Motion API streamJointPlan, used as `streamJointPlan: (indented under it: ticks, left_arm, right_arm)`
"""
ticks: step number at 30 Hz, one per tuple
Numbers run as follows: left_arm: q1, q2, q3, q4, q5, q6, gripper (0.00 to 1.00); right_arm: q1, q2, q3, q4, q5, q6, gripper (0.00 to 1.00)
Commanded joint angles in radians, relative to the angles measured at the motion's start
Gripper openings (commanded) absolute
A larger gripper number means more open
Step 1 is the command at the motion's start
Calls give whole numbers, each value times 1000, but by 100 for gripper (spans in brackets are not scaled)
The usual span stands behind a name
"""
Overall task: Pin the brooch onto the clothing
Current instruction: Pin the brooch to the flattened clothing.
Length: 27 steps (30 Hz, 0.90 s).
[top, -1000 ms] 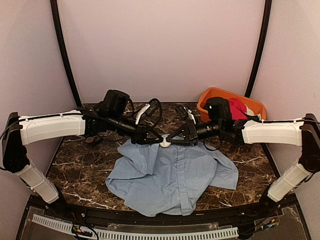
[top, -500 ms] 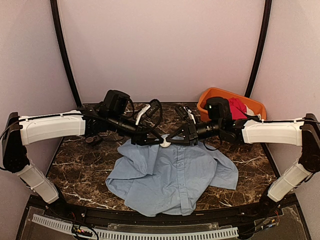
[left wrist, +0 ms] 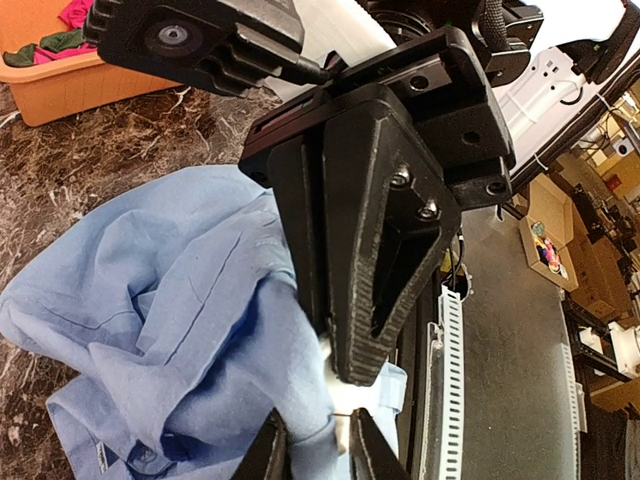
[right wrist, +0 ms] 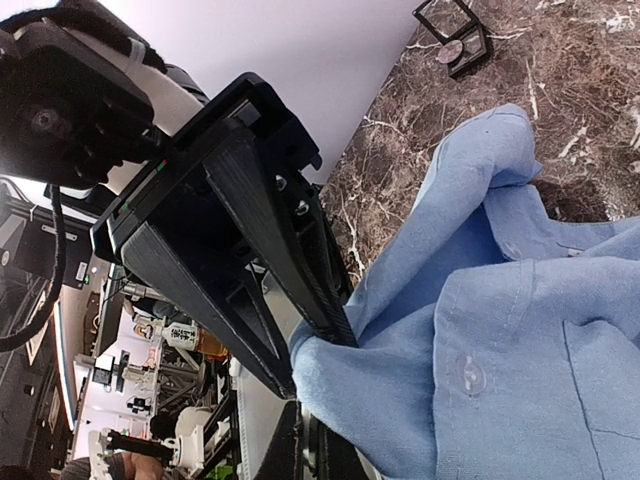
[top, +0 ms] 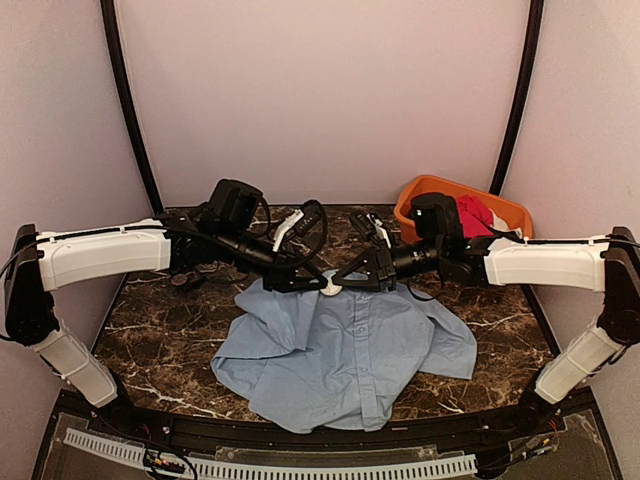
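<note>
The left claw (left wrist: 318,425) stood only slightly apart, its tips nipping a bunch of collar cloth on the shirt (top: 350,350). The right claw (left wrist: 338,350) was clamped on the brooch, just beside that bunch, at the shirt's 12 o'clock edge. The rest of the shirt lay crumpled on the desk (top: 150,330).

The right claw carried the brooch (right wrist: 452,48), which seemed to be the small round white disc between the tips of both claws, at the shirt's collar.

The main risk appeared to be the cloth itself. It was thin, and the left claw's hold looked light, so a small tug from the right side could have pulled the fold free and let the collar drop.

With the 2 claws so close together, any sideways correction could have knocked finger against finger. Pulling them apart too hard could have dragged the whole shirt across the desk.

The brooch needed no fetching, as the right claw already held it. The left claw's single pinch might still have let the fabric sag and twist, leaving no flat patch for the pin.
</note>
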Motion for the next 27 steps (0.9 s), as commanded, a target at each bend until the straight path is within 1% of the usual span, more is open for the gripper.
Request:
streamJointPlan:
  ticks: [1, 9, 20, 27]
  left_arm:
    - [-54, -1, 30, -56, 36, 36, 22]
    - [-63, 5, 43, -89, -9, 52, 21]
    - [-76, 11, 59, -120, -36, 69, 21]
    - [-87, 21, 85, -169, -100, 85, 21]
  right_arm:
    - [-3, 2, 49, 59, 80, -16, 0]
    - [-2, 1, 54, 48, 86, -17, 0]
    - [-3, 3, 74, 11, 102, -12, 0]
    - [-2, 0, 90, -41, 135, -38, 0]
